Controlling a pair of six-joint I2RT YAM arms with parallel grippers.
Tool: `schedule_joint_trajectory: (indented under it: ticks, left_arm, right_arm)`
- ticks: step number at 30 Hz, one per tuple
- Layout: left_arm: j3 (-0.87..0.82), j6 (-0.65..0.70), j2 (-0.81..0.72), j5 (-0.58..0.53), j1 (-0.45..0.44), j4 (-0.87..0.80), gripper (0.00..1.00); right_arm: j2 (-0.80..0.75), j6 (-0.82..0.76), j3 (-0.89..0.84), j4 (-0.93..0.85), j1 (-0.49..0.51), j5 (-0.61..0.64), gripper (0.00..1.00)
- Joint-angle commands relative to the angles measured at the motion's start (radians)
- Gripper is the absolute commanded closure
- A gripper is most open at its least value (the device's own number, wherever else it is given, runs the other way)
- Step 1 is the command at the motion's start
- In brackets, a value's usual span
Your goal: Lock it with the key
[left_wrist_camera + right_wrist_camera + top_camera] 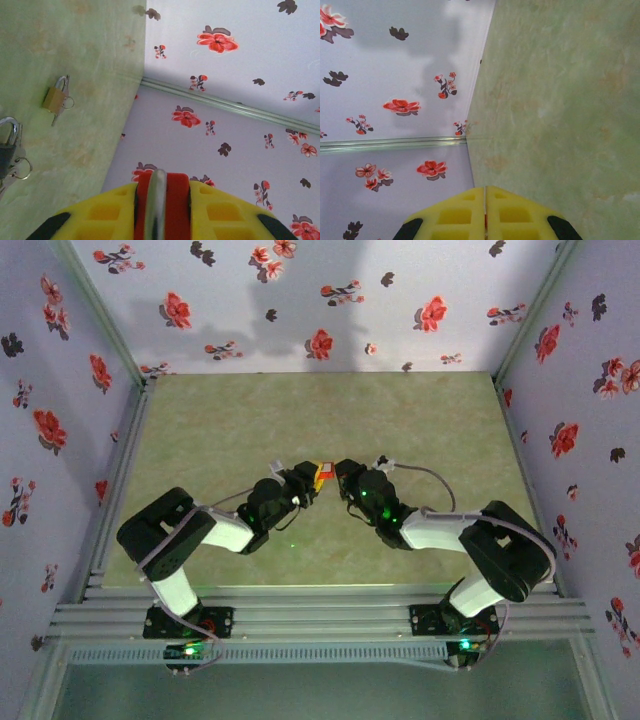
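Observation:
A red padlock (177, 200) with a silver shackle (157, 197) is clamped between the yellow pads of my left gripper (162, 212). The shackle faces the left wrist camera. From above, the lock (324, 471) is held over the middle of the green table, where both arms meet. My right gripper (344, 473) is just right of it. Its yellow pads (465, 212) are pressed together in the right wrist view, and the right gripper (485, 197) points at the table's far corner. A thin red sliver shows low in the seam; I cannot tell what it is. The key is hidden.
A brass padlock (54, 97) with a ring and small key lies on the green table (75, 45). A dark padlock (7, 145) with keys lies at the left edge of that view. Flowered walls (320, 300) enclose the table on three sides.

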Motion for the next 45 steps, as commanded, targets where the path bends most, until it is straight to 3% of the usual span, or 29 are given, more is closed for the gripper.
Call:
schedule_joint_trajectory:
  ticks: [1, 45]
  left_arm:
    - [-0.006, 0.019, -0.040, -0.004, -0.017, 0.035, 1.00]
    - [-0.018, 0.011, -0.029, -0.011, -0.017, 0.040, 1.00]
  right_arm:
    - [-0.030, -0.028, -0.021, -0.032, 0.003, 0.058, 1.00]
    - [-0.114, -0.045, -0.082, -0.039, -0.031, 0.106, 1.00]
